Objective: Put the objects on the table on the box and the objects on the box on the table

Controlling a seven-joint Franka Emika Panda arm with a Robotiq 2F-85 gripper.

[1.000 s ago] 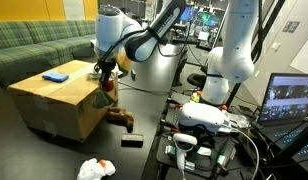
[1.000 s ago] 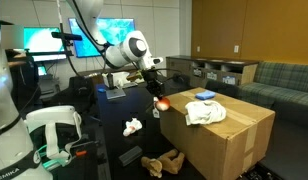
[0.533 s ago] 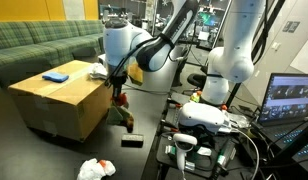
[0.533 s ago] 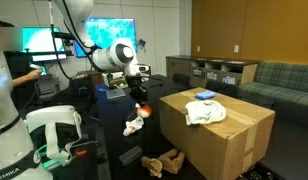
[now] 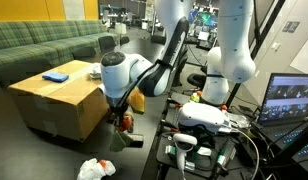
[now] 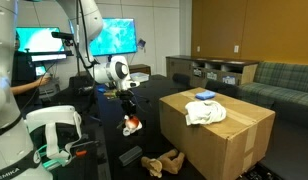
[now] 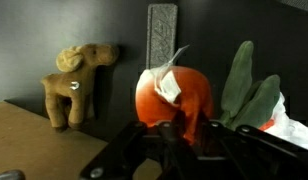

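Note:
My gripper is shut on a red round plush toy with a white tag and holds it low over the black table, beside the cardboard box. The toy also shows in both exterior views. A brown plush moose lies on the table by the box's foot, and it also shows in an exterior view. A blue object and a white cloth lie on top of the box. A white crumpled thing lies on the table.
A small dark flat block lies on the table near the toy. The held toy's green leaves hang from the gripper. A white device and a monitor stand at the table's side. A sofa is behind the box.
My gripper has carried the red toy off the box's edge and down toward the table, away from the box.

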